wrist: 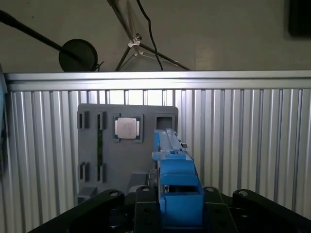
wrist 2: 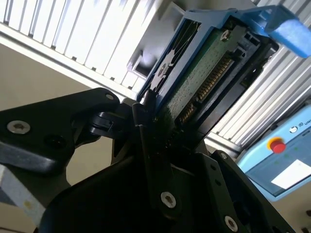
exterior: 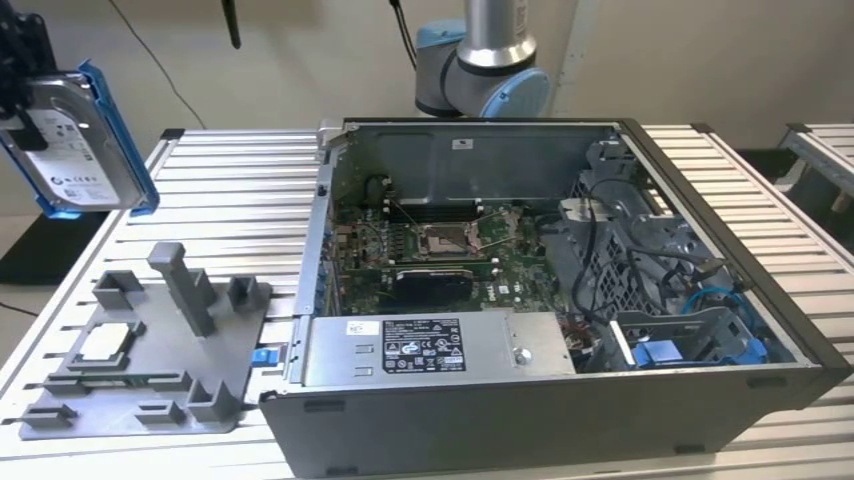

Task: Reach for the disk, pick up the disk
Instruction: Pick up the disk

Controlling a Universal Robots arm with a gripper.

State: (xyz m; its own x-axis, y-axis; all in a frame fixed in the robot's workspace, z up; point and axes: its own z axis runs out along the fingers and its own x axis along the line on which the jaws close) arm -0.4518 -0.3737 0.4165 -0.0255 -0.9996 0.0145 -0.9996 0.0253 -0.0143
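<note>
The disk (exterior: 78,145), a silver-grey drive with a white label in a bright blue frame, hangs upright in the air at the exterior view's far left, above the slatted table. My black gripper (exterior: 19,95) is shut on its upper end. In the second wrist view the disk (wrist 2: 204,73) shows its green circuit board and connector, clamped between my gripper's (wrist 2: 155,119) black fingers (wrist 2: 146,126). The first wrist view looks along the disk's blue edge (wrist: 175,170), which is held in my gripper (wrist: 177,201) well above the grey fixture.
Below the disk lies a grey fixture tray (exterior: 147,400) with an upright post (exterior: 187,290) and a small square silver chip (exterior: 110,343). An open computer case (exterior: 534,410) fills the table's middle and right. The arm's base (exterior: 481,70) stands behind it.
</note>
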